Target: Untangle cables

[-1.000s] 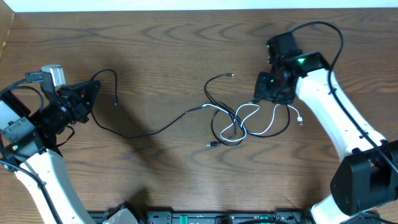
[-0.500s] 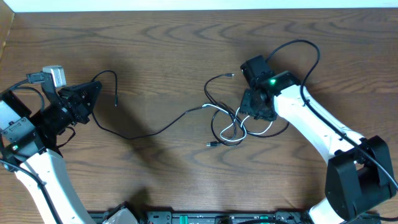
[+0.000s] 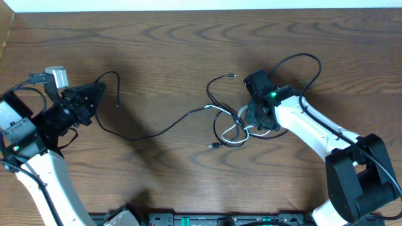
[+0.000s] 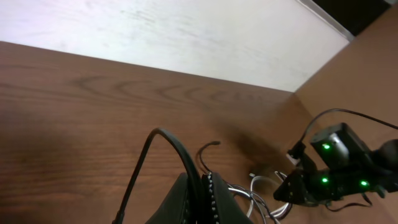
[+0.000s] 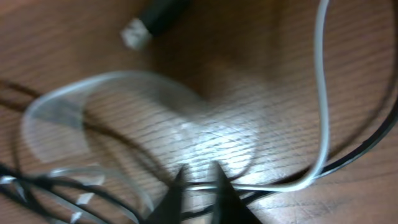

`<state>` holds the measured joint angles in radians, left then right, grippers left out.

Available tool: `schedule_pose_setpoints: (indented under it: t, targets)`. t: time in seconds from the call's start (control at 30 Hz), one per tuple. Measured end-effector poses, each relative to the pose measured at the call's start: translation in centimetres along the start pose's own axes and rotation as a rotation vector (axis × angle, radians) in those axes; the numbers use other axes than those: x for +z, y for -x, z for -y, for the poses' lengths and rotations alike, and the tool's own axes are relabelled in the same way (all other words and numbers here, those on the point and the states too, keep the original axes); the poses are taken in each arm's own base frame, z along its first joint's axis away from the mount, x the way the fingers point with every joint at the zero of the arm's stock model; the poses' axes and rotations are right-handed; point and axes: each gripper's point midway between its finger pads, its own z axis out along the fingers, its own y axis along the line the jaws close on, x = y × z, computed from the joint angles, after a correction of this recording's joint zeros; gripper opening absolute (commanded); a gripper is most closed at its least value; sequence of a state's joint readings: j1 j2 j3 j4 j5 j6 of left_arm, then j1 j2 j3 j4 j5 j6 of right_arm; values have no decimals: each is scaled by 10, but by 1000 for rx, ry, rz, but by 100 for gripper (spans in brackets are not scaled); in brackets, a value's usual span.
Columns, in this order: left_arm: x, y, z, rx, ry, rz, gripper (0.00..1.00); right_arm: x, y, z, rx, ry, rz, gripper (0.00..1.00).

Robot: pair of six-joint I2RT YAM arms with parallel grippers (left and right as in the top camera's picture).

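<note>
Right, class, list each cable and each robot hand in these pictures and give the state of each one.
black cable: held near one end by the left hand, its far part tangled with the white cable.
white cable: looped, tangled with the black cable.
left hand: shut on the black cable.
right hand: slightly open, at the white cable at the tangle.
</note>
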<state>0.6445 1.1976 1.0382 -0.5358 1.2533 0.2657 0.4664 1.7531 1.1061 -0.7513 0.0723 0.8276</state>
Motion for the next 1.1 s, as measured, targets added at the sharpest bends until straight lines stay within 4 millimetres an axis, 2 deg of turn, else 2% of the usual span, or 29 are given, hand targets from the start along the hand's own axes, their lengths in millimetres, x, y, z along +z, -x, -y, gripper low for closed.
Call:
schedule_pose_setpoints:
  t: [0.03,0.07,0.1,0.27,0.33,0.5,0.63,0.9,1.0,1.1]
  targets:
    - [2,-1,2,2,-9,-4,13,1,0,2,-3,-7,3,1]
    - [4,-2,5,5,-19,-10,23,1,0,3,-8,-12,7,1]
    - [7,-3,8,8,-31,-18,26,1,1,3,-16,-12,11,1]
    - [23,-18,30,-2,-106,-86,34,-1,7,2,-81,-13,31,1]
    - [31,-27,41,-1,-139,-122,37,-8,13,-2,-105,0,47,1]
    - [48,-47,73,40,-242,-208,45,-47,40,-10,-113,67,135,1]
    - [64,-64,100,120,-315,-275,54,-73,49,-7,-113,109,171,1]
    - [99,-115,138,327,-424,-450,56,-76,30,-18,-240,240,51,1]
    - [116,-135,145,419,-446,-505,66,-79,15,-24,-320,312,-20,1]
    - [133,-154,144,482,-441,-558,69,-83,-3,-27,-395,381,-98,1]
